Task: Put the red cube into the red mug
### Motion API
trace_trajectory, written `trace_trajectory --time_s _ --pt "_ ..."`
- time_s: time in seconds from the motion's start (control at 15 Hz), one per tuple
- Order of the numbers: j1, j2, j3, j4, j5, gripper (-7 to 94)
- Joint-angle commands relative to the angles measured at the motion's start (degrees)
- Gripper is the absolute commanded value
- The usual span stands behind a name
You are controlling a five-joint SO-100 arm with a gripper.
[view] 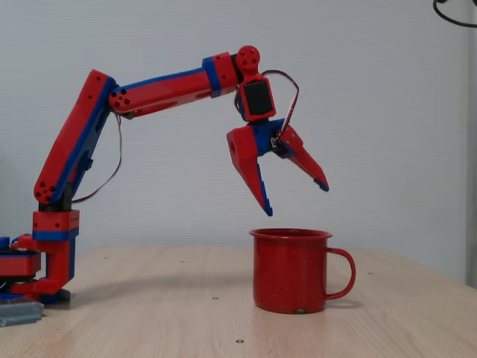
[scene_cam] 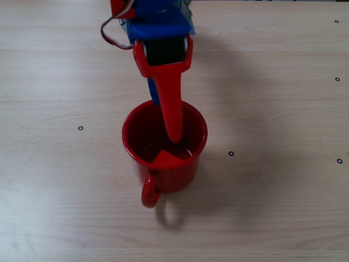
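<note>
The red mug (scene_cam: 128,143) stands upright on the wooden table, its handle pointing toward the camera; in the side-on fixed view the red mug (view: 291,270) has its handle on the right. The red cube (scene_cam: 169,159) lies inside the mug on its bottom, near the wall on the handle side; the side-on view hides it behind the mug wall. My gripper (view: 296,199) hangs open a little above the mug's rim with nothing between its fingers. From above, the gripper (scene_cam: 166,117) points down over the mug's opening.
The arm's base (view: 45,265) stands at the left end of the table in the side-on view. Small black marker dots (scene_cam: 231,153) are scattered over the wooden tabletop. A dark cable (view: 455,13) hangs at the top right corner.
</note>
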Motion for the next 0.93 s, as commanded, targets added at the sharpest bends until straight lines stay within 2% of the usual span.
trace_trajectory --time_s 0.0,0.13,0.4,0.6,0.73,0.87 --pt "0.7 11.78 -0.35 -1.67 0.18 23" --pt "1.32 18.37 5.36 -5.8 1.93 0" --pt "2.2 39.64 27.77 -17.58 3.25 0" --pt "3.52 57.57 45.44 -23.2 7.38 0" --pt "3.25 72.95 65.74 -27.95 5.01 0" --pt "3.69 86.04 82.44 -29.88 4.39 0"
